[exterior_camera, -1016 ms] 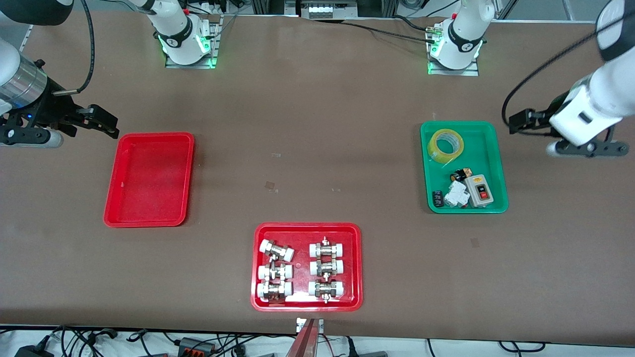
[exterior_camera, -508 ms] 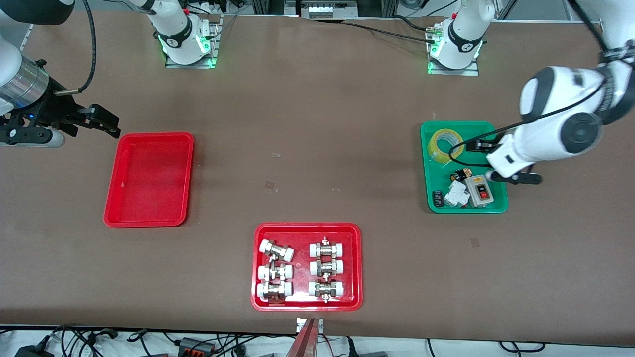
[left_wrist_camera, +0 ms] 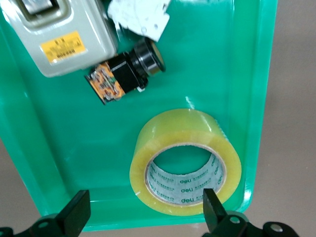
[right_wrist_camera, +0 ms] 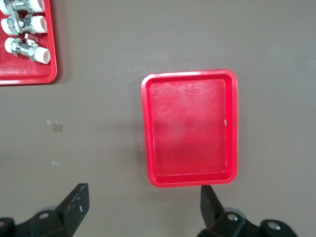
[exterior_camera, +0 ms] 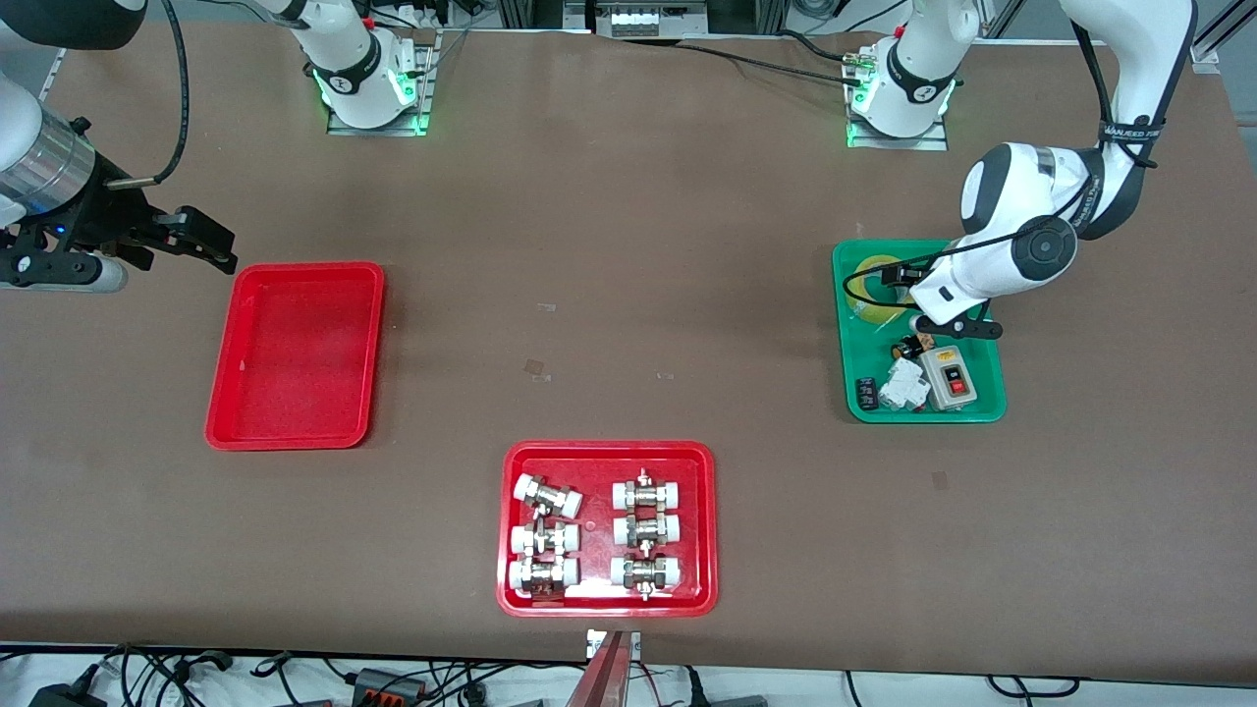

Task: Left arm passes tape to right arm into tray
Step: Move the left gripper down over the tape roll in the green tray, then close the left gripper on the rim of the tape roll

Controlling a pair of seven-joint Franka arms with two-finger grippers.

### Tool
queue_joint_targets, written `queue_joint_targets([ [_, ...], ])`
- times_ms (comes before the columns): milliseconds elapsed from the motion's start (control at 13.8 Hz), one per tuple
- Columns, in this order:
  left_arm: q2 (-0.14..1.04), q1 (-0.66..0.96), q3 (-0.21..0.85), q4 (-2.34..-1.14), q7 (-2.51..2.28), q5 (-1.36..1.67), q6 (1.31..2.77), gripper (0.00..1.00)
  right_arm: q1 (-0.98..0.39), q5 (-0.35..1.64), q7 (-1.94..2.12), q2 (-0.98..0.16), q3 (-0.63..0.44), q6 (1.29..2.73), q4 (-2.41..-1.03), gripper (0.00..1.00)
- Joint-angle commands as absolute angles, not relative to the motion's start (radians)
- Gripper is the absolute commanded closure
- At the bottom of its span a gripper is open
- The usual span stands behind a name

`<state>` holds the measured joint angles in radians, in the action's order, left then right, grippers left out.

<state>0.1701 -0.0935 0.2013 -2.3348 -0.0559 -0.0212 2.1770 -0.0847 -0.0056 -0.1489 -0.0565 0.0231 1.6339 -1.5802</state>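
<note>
Lying flat in the green tray (exterior_camera: 990, 324), the tape (left_wrist_camera: 185, 160) is overhung by the left gripper (left_wrist_camera: 145, 210), fingers spread. Beside the red tray (exterior_camera: 295, 432), the right gripper (right_wrist_camera: 143, 205) is held waiting, fingers spread.

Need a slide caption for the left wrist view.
Left gripper, fingers open, over the tape lying in the green tray.
</note>
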Motion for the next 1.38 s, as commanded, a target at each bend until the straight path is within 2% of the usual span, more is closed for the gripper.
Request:
queue_joint_targets([
  [0, 0.187, -0.098, 0.209, -2.358, -0.046, -0.026, 2.204, 0.00, -0.089, -0.002, -0.161, -0.049, 0.017, 1.617, -1.572, 0.00],
  [363, 0.232, -0.114, 0.209, -2.361, -0.048, -0.026, 2.250, 0.00, -0.089, -0.002, -0.161, -0.049, 0.017, 1.617, -1.572, 0.00],
  [653, 0.239, -0.114, 0.207, -2.385, -0.046, -0.026, 2.296, 0.08, -0.087, -0.002, -0.161, -0.049, 0.017, 1.617, -1.572, 0.00],
  [870, 0.235, -0.114, 0.207, -2.398, -0.046, -0.026, 2.313, 0.41, -0.087, -0.002, -0.161, -0.049, 0.017, 1.617, -1.572, 0.00],
  [1088, 0.230, -0.114, 0.207, -2.405, -0.046, -0.029, 2.315, 0.53, -0.087, -0.002, -0.161, -0.049, 0.017, 1.617, -1.572, 0.00],
  [1233, 0.227, -0.117, 0.207, -2.405, -0.046, -0.029, 2.312, 0.73, -0.089, -0.002, -0.161, -0.049, 0.017, 1.617, -1.572, 0.00],
  [1306, 0.226, -0.124, 0.207, -2.405, -0.046, -0.029, 2.310, 0.80, -0.089, -0.002, -0.161, -0.049, 0.017, 1.617, -1.572, 0.00],
])
